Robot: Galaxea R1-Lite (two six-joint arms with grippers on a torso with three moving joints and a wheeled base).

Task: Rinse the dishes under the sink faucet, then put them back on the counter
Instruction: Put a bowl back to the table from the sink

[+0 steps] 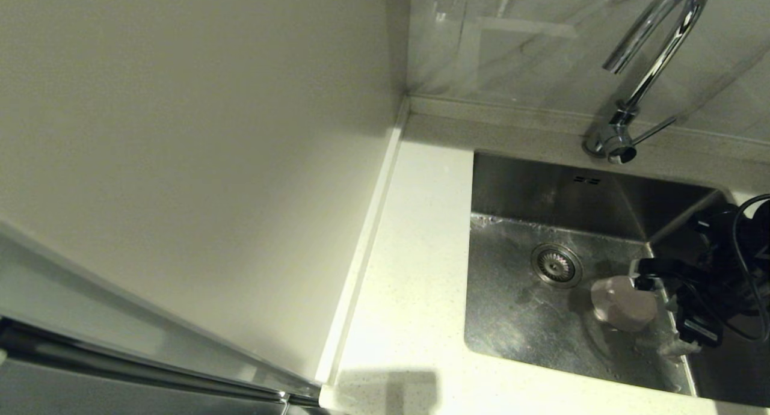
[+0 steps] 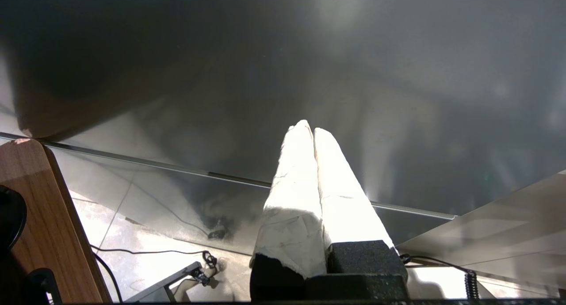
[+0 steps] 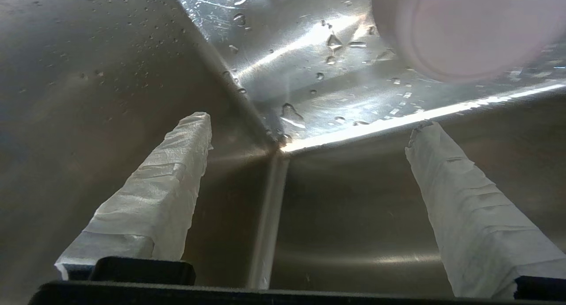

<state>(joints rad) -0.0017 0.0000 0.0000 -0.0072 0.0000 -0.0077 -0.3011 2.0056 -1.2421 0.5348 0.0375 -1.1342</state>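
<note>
The right gripper [image 1: 659, 319] is reaching down into the stainless steel sink [image 1: 517, 319] at its right side, with its two white-wrapped fingers [image 3: 159, 199] spread wide apart and nothing between them. In the right wrist view the fingers are pointing toward a bottom corner of the basin, where the wet floor, dotted with water drops, is meeting two walls. A pale pink bowl [image 1: 622, 302] is lying upside down on the sink floor, just right of the round strainer drain [image 1: 556, 264] and near the sink's right wall; it is sitting just beside the gripper's fingertips, and the views are not showing whether anything is touching it. Only this one dish is showing. The chrome gooseneck faucet [image 1: 652, 48] is standing on the counter's back strip behind the sink's far edge, its thin lever [image 1: 654, 130] angling out to the right, with no water running from it. The white speckled counter [image 1: 415, 270] is stretching along the sink's left edge, up to the cream wall panel [image 1: 180, 162]. The left gripper [image 2: 313, 130] is hanging parked away from the sink, its wrapped fingers pressed together on nothing, above a tiled floor [image 2: 146, 247] beside a wooden panel [image 2: 44, 216].
</note>
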